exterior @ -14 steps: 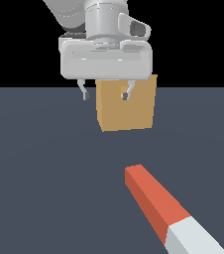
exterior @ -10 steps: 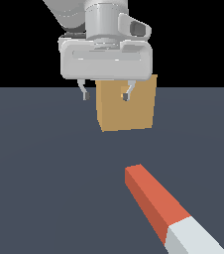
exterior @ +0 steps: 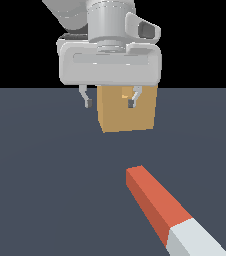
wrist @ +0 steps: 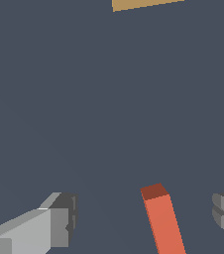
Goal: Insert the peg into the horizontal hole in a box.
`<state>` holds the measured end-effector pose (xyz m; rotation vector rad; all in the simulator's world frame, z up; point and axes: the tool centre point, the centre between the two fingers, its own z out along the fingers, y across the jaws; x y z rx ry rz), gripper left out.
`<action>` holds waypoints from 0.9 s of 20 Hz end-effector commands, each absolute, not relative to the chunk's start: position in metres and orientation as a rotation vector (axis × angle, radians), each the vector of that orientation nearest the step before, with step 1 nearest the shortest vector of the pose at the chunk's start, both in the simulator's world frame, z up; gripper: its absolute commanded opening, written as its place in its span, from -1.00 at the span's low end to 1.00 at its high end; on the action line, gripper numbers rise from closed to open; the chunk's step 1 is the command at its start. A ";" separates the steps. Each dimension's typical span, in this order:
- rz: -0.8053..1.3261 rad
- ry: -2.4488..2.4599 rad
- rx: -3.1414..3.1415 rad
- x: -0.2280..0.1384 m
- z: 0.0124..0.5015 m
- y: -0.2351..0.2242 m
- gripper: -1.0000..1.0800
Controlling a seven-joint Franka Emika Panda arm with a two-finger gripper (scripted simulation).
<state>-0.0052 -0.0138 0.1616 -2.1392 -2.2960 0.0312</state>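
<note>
Pale grey arm with a blocky hand

The gripper (exterior: 109, 103) had a wide, rounded light-grey body under a round wrist, and two thin grey fingers (exterior: 87, 99) ended in dark pads.

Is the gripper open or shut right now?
Open: the gripper has its fingers spread apart, holding nothing; the peg lies on the floor.

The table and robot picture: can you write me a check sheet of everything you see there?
Surface: flat dark grey-blue floor.
Job's things: peg lies flat, red end towards the box; tan box stands apart from it; hole partly hidden by the hand.
Clutter: nothing seen.
Grippers: hand open, empty, raised in front of the box; peg end shows between the fingers in the wrist view.
Cables: nothing seen.
Surroundings: black background.
</note>
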 end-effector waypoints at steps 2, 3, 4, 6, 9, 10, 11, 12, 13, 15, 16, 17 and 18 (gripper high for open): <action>0.029 -2.321 -2.113 0.000 0.153 -0.035 0.92; 0.029 -2.329 -2.104 0.003 0.151 -0.041 0.92; 0.028 -2.338 -2.094 0.005 0.148 -0.049 0.92; 0.026 -2.358 -2.073 0.010 0.142 -0.064 0.92; 0.022 -2.387 -2.039 0.019 0.132 -0.088 0.92; 0.021 -2.398 -2.027 0.023 0.129 -0.096 0.92; 0.020 -2.408 -2.016 0.026 0.125 -0.104 0.92; 0.019 -2.418 -2.004 0.029 0.122 -0.112 0.92; 0.018 -2.428 -1.992 0.033 0.118 -0.120 0.92; 0.015 -2.448 -1.967 0.041 0.112 -0.136 0.92; 0.014 -2.457 -1.956 0.045 0.108 -0.144 0.92; 0.013 -2.466 -1.944 0.048 0.105 -0.151 0.92; 0.012 -2.475 -1.934 0.052 0.102 -0.158 0.92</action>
